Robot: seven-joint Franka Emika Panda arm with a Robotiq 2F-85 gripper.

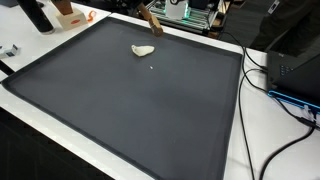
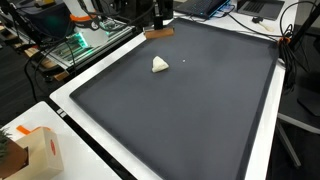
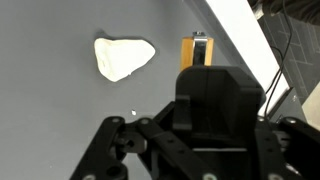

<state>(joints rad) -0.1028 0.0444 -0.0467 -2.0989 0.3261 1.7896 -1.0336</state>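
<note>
The cream lump [image 3: 123, 57] lies well clear of the jaws.

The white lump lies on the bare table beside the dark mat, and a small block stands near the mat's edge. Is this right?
No. The lump lies on the mat, not beside it, as both exterior views show. The block is a wooden piece held in the gripper near the mat's edge.

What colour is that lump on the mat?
The lump is cream-white, clearest in the wrist view against the dark grey mat.
</note>
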